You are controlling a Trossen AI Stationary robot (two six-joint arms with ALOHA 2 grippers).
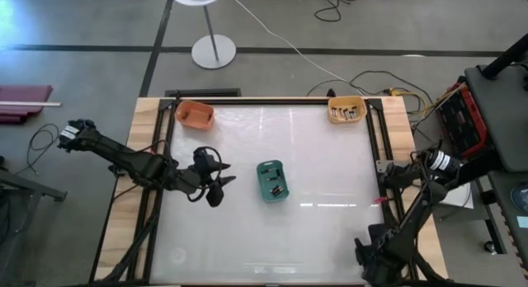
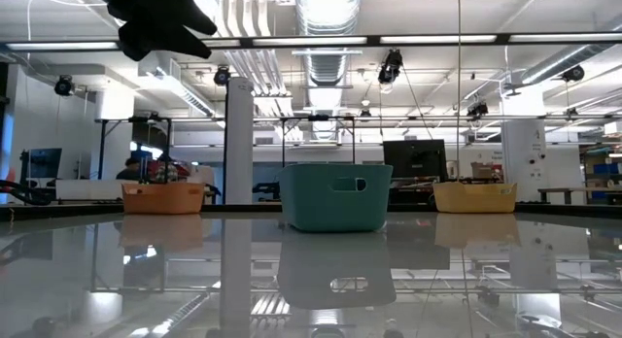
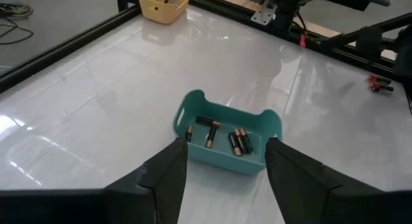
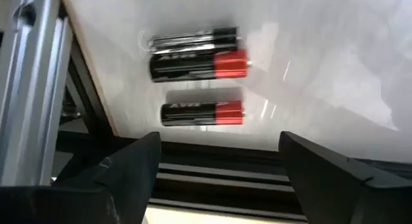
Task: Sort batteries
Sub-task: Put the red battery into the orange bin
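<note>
Several dark batteries with copper ends (image 3: pixel 225 137) lie in the teal bin (image 1: pixel 272 181) at the table's middle. My left gripper (image 1: pixel 216 186) hovers open to the left of that bin, its fingers (image 3: pixel 168 176) pointing at it with nothing between them. More batteries (image 1: pixel 346 114) fill the yellow bin (image 1: pixel 346 109) at the far right. Two black-and-red batteries (image 4: pixel 199 64) lie side by side on the white table at its right edge (image 1: pixel 380 201). My right gripper (image 4: pixel 219 179) stands open just above them, touching nothing.
An orange bin (image 1: pixel 195 115) stands at the table's far left. A black metal frame (image 1: pixel 375 147) runs around the white top, close beside the two red batteries. Cables (image 1: pixel 396 85) lie beyond the far right corner. Bare white surface (image 1: pixel 330 237) lies toward the near edge.
</note>
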